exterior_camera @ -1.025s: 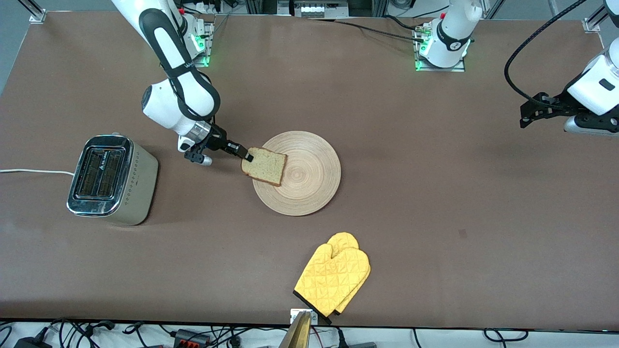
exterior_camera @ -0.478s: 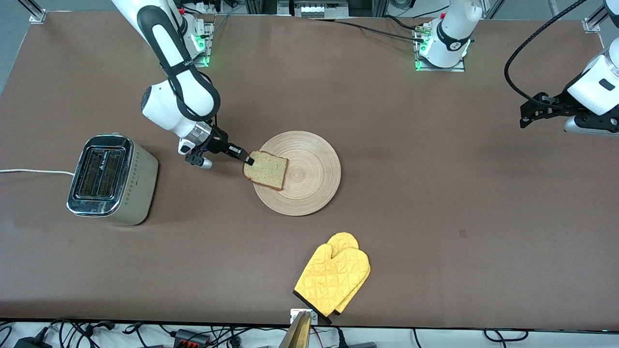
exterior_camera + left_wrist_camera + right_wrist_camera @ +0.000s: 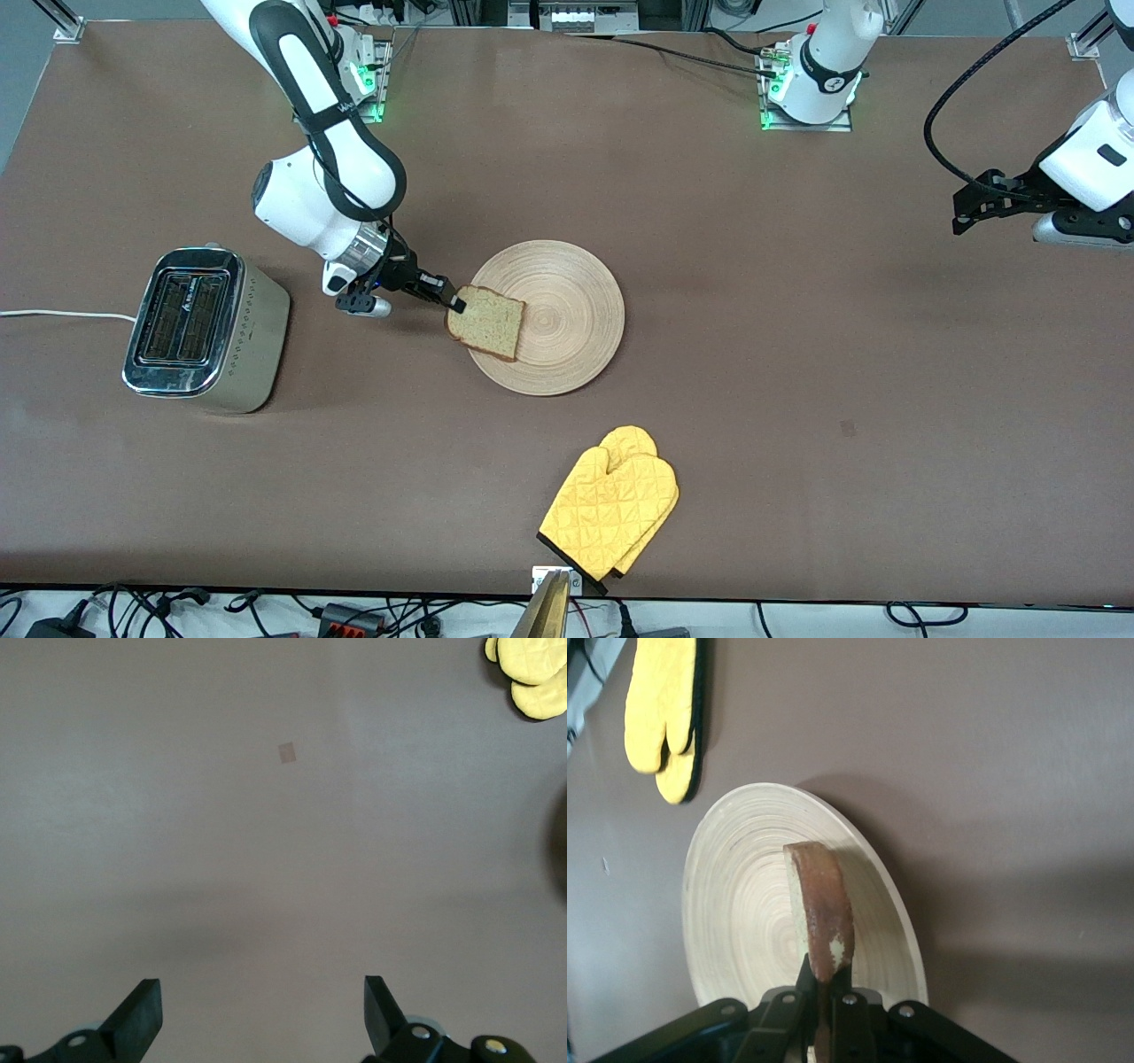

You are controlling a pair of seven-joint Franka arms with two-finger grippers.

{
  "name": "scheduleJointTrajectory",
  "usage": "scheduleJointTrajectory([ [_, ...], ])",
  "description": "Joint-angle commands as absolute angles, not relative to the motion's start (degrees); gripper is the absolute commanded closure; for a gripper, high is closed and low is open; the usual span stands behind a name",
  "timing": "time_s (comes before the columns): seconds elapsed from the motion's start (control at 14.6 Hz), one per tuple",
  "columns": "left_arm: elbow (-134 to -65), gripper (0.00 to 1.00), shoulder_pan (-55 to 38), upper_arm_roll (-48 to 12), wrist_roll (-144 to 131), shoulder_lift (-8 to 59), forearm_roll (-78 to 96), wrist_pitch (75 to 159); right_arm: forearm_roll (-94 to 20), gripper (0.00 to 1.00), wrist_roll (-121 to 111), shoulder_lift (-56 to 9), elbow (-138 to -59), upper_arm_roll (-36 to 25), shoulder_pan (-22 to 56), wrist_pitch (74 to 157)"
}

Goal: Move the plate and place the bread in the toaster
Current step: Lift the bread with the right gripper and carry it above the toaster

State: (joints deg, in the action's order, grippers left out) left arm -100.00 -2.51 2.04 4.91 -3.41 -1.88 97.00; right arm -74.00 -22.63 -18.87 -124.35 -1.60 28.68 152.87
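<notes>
The bread is a light brown slice with a dark crust, pinched at its edge by my right gripper, which is shut on it. It hangs tilted over the rim of the tan wooden plate, on the side toward the toaster. In the right wrist view the bread shows edge-on between the fingers of the right gripper, above the plate. The left gripper waits open over bare table at the left arm's end. Nothing lies between the fingers of the left gripper.
A yellow oven mitt lies near the table's front edge, nearer the front camera than the plate; the mitt and mitt also show in both wrist views. The toaster's white cord runs off the table's end.
My right gripper has closed on the bread's edge and shifted a little with it, and the slice now sits tilted over the plate's rim. The left arm has not moved.
</notes>
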Motion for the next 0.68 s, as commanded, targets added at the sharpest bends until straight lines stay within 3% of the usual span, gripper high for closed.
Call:
scheduleJointTrajectory([
  [0.0, -99.93, 0.0, -2.81, 2.11, 4.48, -3.87, -1.41, 96.59, -67.26, 1.0, -22.76, -18.72, -122.18, -1.84, 25.41, 147.5],
  [0.21, -99.93, 0.0, -2.9, 2.02, 4.48, -3.87, -1.49, 96.59, -51.75, 1.0, -18.49, -18.63, -117.71, -4.47, 22.95, 137.86],
  [0.41, -99.93, 0.0, -3.08, 2.02, 4.48, -3.96, -1.49, 96.59, -31.09, 1.0, -2.6, -18.98, -105.86, -6.85, 22.68, 121.52],
  [0.62, -99.93, 0.0, -3.08, 1.93, 4.48, -3.96, -1.49, 96.59, -23.47, 1.0, -0.09, -18.72, -95.58, -9.48, 19.44, 103.51],
])
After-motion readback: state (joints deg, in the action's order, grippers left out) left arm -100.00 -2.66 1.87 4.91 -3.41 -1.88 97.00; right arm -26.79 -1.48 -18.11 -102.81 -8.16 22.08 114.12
